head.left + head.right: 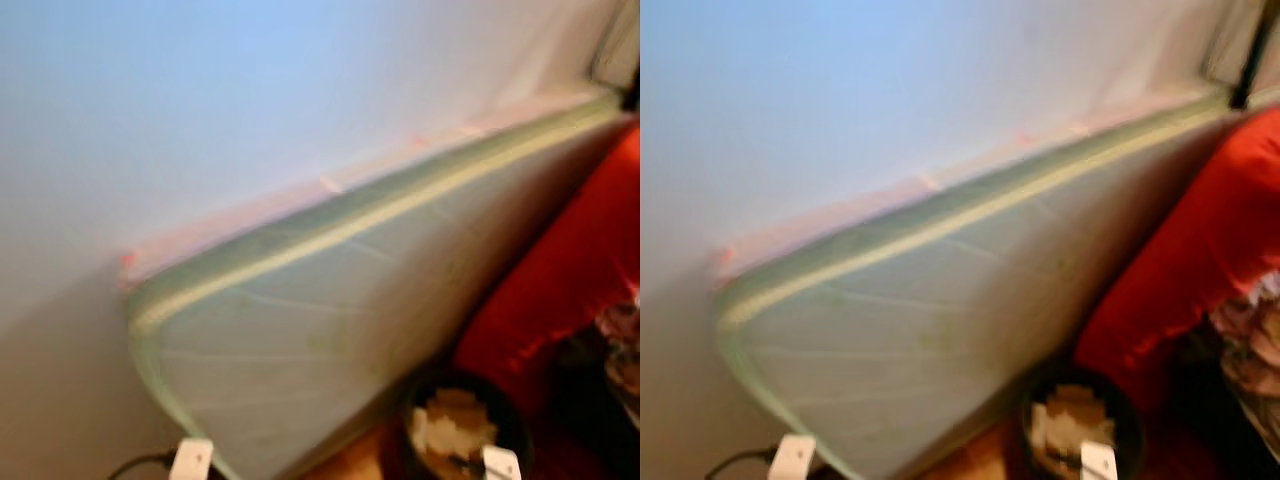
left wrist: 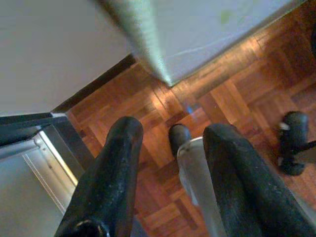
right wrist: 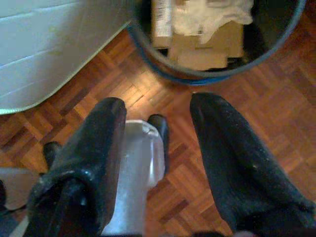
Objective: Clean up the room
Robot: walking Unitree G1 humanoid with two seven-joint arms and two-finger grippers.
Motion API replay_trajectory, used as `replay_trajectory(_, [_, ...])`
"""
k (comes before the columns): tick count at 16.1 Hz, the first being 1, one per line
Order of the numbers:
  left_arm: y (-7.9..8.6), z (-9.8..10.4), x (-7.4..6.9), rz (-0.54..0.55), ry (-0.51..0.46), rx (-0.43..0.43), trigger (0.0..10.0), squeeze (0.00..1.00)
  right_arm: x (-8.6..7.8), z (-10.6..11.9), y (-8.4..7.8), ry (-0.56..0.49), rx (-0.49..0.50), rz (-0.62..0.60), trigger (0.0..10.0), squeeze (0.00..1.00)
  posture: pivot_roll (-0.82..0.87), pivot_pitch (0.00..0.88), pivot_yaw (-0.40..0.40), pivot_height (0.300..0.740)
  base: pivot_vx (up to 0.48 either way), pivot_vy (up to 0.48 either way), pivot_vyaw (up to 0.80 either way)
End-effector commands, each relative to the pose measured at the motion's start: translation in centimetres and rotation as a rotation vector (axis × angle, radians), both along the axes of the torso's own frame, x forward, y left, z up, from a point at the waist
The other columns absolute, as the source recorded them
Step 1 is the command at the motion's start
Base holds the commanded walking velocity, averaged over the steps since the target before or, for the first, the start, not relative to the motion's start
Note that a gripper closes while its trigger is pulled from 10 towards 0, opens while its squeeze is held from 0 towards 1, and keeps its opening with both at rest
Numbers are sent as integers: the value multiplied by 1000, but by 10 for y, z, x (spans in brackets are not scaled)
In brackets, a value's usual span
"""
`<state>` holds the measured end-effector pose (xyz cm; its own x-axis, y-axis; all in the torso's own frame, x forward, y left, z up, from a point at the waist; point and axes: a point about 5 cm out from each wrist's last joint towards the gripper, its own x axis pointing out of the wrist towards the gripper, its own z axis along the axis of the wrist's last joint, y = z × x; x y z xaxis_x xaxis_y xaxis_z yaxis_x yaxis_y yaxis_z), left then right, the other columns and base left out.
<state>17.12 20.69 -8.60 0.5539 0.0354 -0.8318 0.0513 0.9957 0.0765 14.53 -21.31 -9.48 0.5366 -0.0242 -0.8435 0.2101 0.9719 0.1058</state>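
Note:
A dark round bin [image 1: 462, 428] holding cardboard and paper scraps stands on the wooden floor at the lower right, seen from above in the right wrist view as the bin [image 3: 276, 59]. My right gripper [image 3: 158, 113] hangs open over the parquet just short of the bin's rim, nothing between its fingers. My left gripper [image 2: 170, 136] is open too, above bare parquet near the corner of a pale green mattress [image 2: 197, 34].
The pale green mattress [image 1: 330, 320] leans on its edge against a white wall [image 1: 200, 100]. A red soft seat or cushion [image 1: 570, 280] sits right of the bin. A dark cable and white piece of my left arm show low left. A black castor [image 2: 294, 140] stands on the floor.

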Motion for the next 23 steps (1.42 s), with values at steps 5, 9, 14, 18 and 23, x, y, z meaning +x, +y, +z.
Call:
replay_trajectory(5, [-9,0,2,-19,-5,-13,10000,0,-4,0,-6,8,-12,-12,10000,0,-29,0,7,740,0,-480,0])
replay_trajectory(9, [-10,0,3,-15,-9,-18,10000,0,-3,0,-7,7,-15,-12,10000,0,-30,0,4,740,0,-480,0])
replay_trajectory(14, [-9,1,5,-2,-16,-19,10000,0,-2,1,-8,3,-13,-18,10000,0,-26,0,0,740,0,-480,0])
replay_trajectory(18, [-11,1,6,13,-18,-26,10000,0,-3,1,-12,5,-13,-31,10000,0,-30,15,-7,740,0,-431,0])
replay_trajectory(23, [-9,2,7,43,-28,-30,10000,0,-3,1,-13,17,-13,-23,10000,0,-37,27,-2,740,0,0,-420])
